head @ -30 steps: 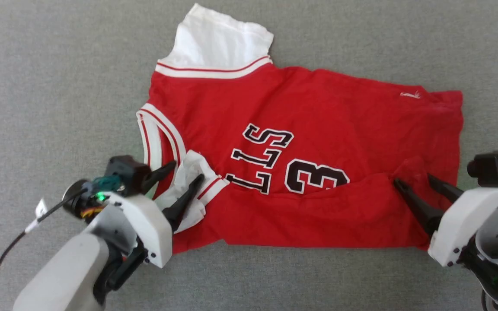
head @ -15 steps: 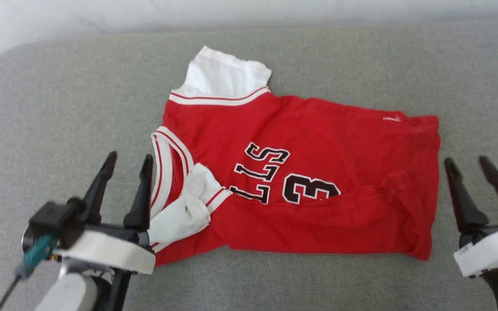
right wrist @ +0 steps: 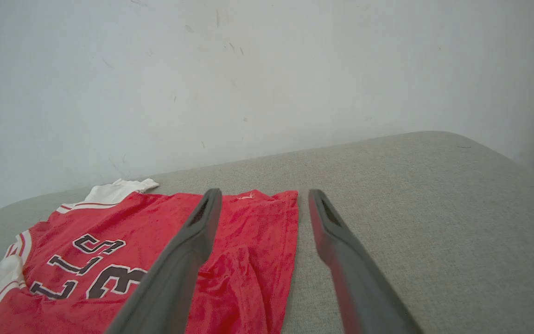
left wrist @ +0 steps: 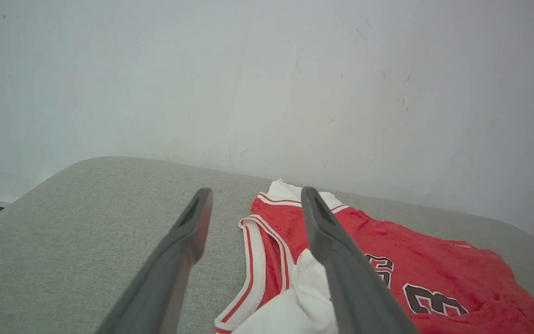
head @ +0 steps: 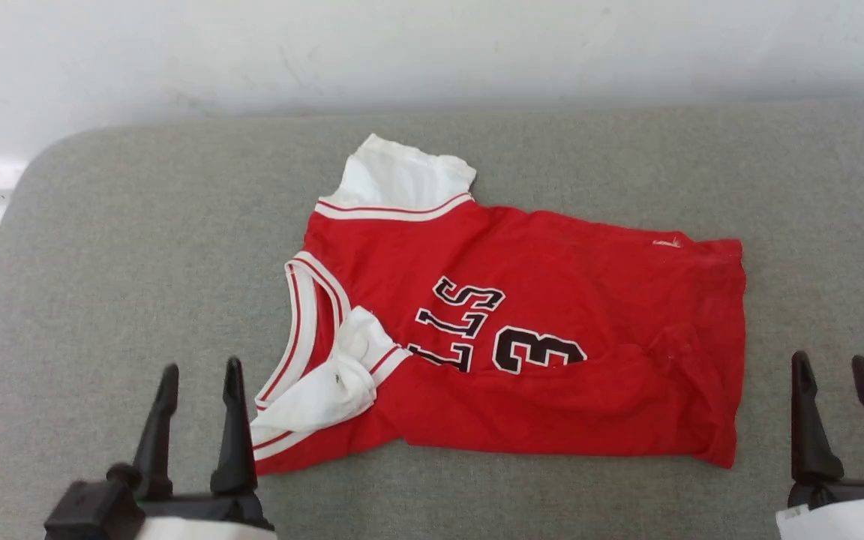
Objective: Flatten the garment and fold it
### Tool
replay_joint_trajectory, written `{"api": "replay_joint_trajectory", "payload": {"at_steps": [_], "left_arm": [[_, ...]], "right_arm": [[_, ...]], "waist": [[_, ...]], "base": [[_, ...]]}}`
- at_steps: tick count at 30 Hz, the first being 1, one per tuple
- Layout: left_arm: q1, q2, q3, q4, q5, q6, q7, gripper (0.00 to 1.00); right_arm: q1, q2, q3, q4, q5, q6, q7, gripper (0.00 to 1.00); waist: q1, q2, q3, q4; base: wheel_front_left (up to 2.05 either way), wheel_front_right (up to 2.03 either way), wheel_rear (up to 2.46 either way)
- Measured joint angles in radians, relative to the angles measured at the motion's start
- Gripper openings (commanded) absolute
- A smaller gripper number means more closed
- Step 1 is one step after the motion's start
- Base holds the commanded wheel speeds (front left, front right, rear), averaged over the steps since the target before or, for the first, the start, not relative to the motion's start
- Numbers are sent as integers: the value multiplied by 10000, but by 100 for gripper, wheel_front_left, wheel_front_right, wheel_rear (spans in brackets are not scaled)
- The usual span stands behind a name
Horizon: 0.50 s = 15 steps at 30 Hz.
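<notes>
Red cloth with white trim, the garment (head: 552, 300) lies spread on the grey fabric-covered worktop (head: 139, 247), roughly in its middle, with the striped neck opening (head: 301, 330) toward the robot's left and the hem toward its right. The far white sleeve (head: 402, 176) lies flat, pointing at the pale wall (head: 402, 52). The near white sleeve (head: 327, 382) is bunched up on the front. The near long edge of the body is folded up over the front and covers the lower part of the black letters (head: 462, 319) and the edge of the number "3" (head: 539, 350). The left gripper (head: 201, 367) sits just beside the neck-end near corner, fingers parted and holding nothing; from this angle it is hard to judge whether its inner finger brushes the cloth. The right gripper (head: 830, 360) stands just off the hem-end corner, over bare worktop, its fingers likewise spread apart and empty.
</notes>
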<state>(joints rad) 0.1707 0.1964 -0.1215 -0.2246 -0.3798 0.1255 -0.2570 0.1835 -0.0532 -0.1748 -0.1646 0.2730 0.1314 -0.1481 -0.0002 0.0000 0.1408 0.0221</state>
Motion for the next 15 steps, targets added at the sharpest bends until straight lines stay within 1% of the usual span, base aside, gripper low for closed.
{"api": "replay_joint_trajectory", "payload": {"at_steps": [4, 8, 10, 11, 12, 15], "left_arm": [[450, -510, 485, 278, 320, -525, 0, 100], [591, -623, 775, 792, 506, -857, 0, 100], [583, -539, 742, 1141, 548, -1003, 102, 100], [574, -403, 635, 1310, 575, -1129, 347, 100], [536, -284, 554, 1423, 604, -1221, 612, 100], [267, 100, 309, 1592, 617, -1425, 1850, 100]], "right_arm": [[75, 6, -29, 393, 27, 0, -301, 100], [33, 6, -25, 447, -6, 0, -330, 100], [-1, 6, -31, 435, -13, 0, -362, 100], [-7, 4, -38, 431, -23, 0, -370, 100], [-14, 4, -46, 428, -27, 0, -370, 100], [-105, 4, -21, 426, -38, 0, -357, 100]], "waist": [[0, 0, -254, 64], [1, 0, -323, 152], [2, 0, -269, 167], [2, 0, -231, 175], [3, 0, -189, 184], [3, 0, -48, 200]], "base": [[0, 0, 0], [0, 0, 0], [0, 0, 0], [0, 0, 0], [0, 0, 0], [0, 0, 0]]}}
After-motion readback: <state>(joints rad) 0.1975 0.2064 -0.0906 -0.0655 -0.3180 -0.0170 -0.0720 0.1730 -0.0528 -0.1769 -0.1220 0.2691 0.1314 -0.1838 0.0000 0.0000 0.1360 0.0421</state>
